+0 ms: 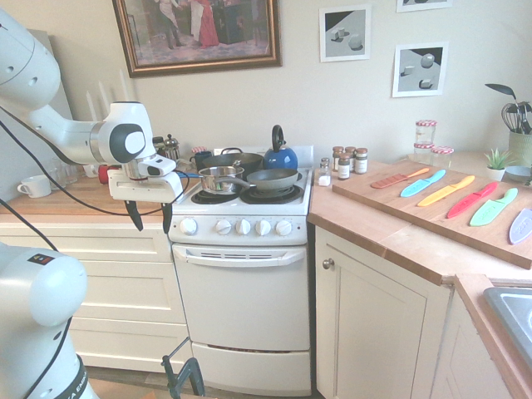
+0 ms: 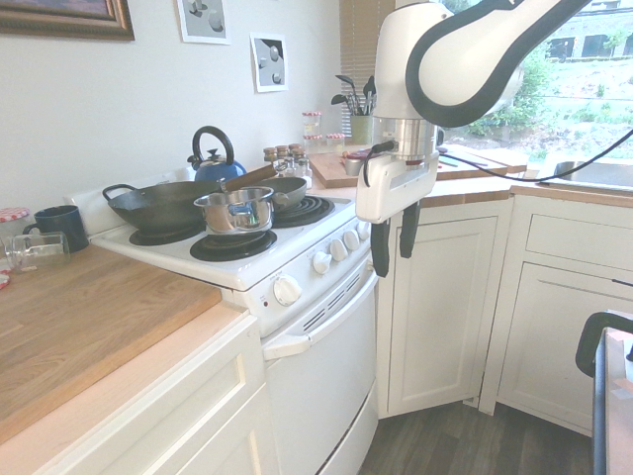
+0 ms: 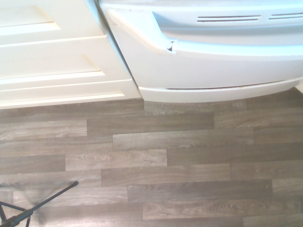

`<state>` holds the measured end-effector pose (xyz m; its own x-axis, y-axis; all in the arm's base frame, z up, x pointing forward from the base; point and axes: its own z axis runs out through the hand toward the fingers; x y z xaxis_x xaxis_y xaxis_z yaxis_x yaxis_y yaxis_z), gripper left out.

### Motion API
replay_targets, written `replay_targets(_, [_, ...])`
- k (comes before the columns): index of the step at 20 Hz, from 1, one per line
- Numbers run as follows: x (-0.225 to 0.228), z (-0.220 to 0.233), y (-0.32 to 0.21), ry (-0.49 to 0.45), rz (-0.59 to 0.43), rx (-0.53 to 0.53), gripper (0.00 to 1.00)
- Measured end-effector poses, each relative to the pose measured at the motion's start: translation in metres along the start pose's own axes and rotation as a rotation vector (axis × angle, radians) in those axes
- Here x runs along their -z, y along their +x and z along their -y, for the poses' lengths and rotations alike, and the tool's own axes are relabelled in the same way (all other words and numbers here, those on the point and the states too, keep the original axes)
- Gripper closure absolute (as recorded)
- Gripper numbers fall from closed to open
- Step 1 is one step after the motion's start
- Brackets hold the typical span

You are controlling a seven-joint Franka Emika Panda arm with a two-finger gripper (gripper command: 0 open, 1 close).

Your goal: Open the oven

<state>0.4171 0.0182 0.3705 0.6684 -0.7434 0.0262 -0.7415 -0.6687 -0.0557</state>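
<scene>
You lower the spread gripper [image 1: 148, 218] toward the shut oven's handle [image 1: 239, 258], to bring its fingers astride the bar.

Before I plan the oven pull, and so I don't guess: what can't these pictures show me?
- Oven interior: every view; the closed door hides it.
- Wok's contents: first exterior view; pans in front.
- Cutting board's far end: second exterior view; the tool blocks it.

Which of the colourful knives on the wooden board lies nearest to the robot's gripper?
The red-orange one, at the row's end nearest the gripper; the light blue knife comes next.
</scene>
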Motion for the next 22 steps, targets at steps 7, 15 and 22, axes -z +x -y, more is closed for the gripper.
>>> replay_targets(7, [-0.054,-0.009,0.025,-0.019,-0.006,-0.031,0.00])
replay_targets(15, [-0.151,0.007,0.115,0.034,-0.137,-0.078,0.00])
replay_targets(22, [-0.152,0.077,0.159,0.063,-0.167,-0.037,0.00])
